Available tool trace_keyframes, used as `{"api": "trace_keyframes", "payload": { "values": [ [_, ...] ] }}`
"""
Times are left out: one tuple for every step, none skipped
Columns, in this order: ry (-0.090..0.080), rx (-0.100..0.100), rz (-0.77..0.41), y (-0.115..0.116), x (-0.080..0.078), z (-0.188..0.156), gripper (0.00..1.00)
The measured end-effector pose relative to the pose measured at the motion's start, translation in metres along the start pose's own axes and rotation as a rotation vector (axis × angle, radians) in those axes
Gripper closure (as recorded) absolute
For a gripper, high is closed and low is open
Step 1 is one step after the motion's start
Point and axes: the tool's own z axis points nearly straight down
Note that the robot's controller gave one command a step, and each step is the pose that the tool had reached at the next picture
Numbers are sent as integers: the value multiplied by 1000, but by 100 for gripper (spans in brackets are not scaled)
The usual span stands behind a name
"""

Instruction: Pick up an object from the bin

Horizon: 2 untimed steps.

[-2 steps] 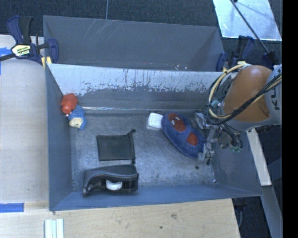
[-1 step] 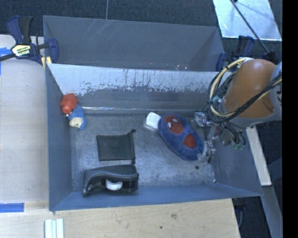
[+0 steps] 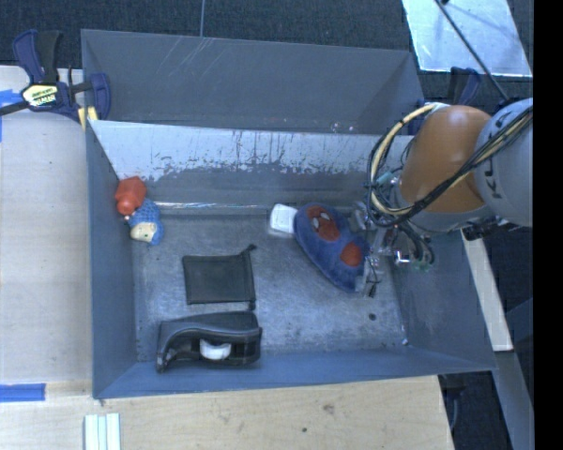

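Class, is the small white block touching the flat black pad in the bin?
Apart. The camera view shows bare bin floor between the white block by the back wall and the black pad lying nearer the front.

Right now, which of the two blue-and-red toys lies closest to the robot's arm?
The bigger blue toy with red patches, at the right of the bin, just beside the arm; the small one lies by the left wall.
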Motion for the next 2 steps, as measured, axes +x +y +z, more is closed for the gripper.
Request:
{"api": "trace_keyframes", "payload": {
  "values": [
    [-5, 1, -1, 0, -2, -5, 100],
    [-11, -1, 18, -12, 4, -144, 100]
  ]
}}
